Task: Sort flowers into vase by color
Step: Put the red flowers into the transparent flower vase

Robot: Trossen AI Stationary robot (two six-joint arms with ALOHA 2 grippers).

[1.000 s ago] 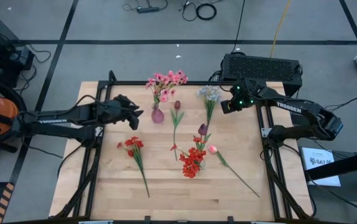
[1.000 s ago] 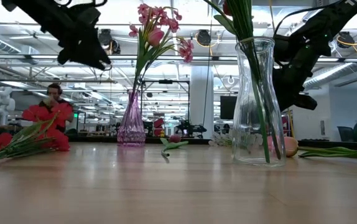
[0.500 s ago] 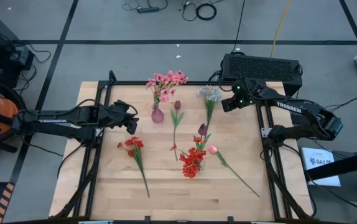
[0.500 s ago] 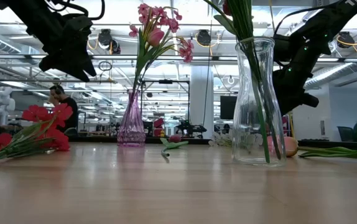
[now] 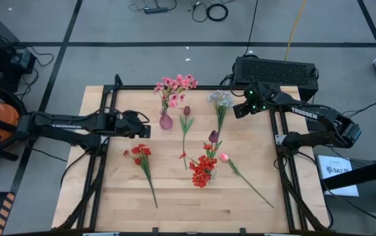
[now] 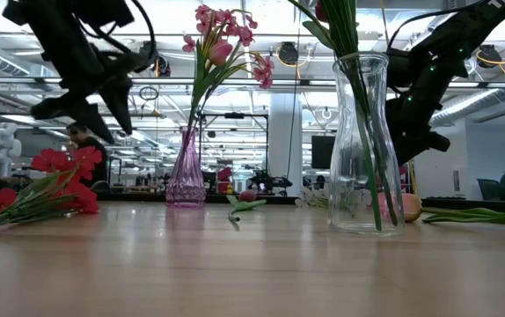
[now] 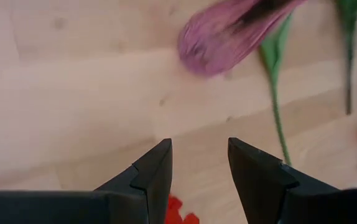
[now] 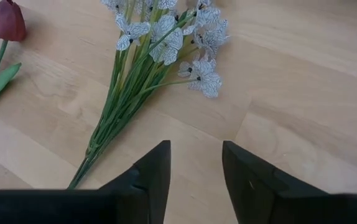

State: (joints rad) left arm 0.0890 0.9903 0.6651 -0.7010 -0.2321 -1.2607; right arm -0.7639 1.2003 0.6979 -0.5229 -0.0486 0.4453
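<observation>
Over the last second the left arm swings back from beside the pink vase and tips its wrist downward, while the right arm's fingers go from pressed together to spread. Nearest the table's front edge, a pink bud (image 5: 224, 157) on a long thin green stalk lies diagonally, and just beside it a clear glass vase (image 6: 365, 141) holds a tight bunch of bright red flowers (image 5: 203, 170) with a dark maroon tulip (image 5: 213, 136) leaning at its far side. Left of that, a loose spray of red blossoms (image 5: 139, 152) lies flat on the wooden table (image 5: 175, 196).

Above that spray hovers the left gripper (image 7: 198, 163), its fingers spread and empty, pointing down at the bare boards with red petals just showing below it. That suggests the red spray is its next pick, bound for the clear vase.

Farther back, a small violet glass vase (image 5: 166, 120) carries the pink sprays (image 5: 175, 85); a second maroon tulip (image 5: 187, 111) lies beside it. At the far right, the right gripper (image 8: 194, 163) hangs spread and empty over the pale blue-white sprig (image 8: 166, 34), which lies loose on the table, still unsorted.
</observation>
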